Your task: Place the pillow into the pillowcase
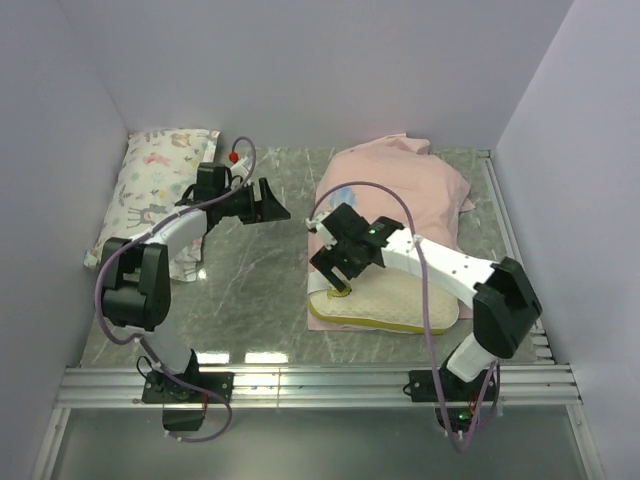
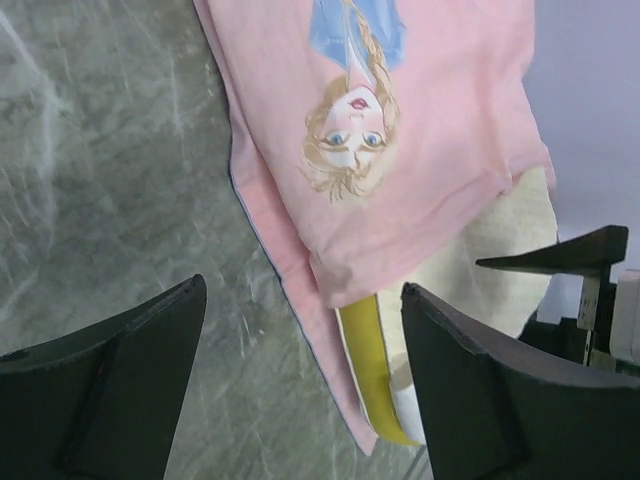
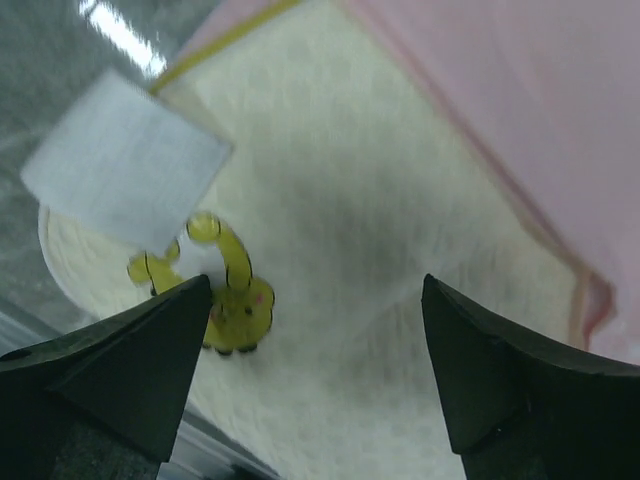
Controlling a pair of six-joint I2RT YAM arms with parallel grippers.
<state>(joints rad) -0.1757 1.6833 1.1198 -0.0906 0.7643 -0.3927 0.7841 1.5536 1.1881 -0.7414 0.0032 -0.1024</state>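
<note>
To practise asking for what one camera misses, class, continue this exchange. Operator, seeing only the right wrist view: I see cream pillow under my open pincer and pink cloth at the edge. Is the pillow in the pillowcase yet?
Observer: Only partly. From above, the pillowcase covers the far part of the pillow; the near end lies bare.
Operator: Where is the left pincer?
Observer: The left pincer is open and empty, above the table left of the pillowcase.
Operator: Anything else around?
Observer: A printed pillow lies at the far left corner.
</note>
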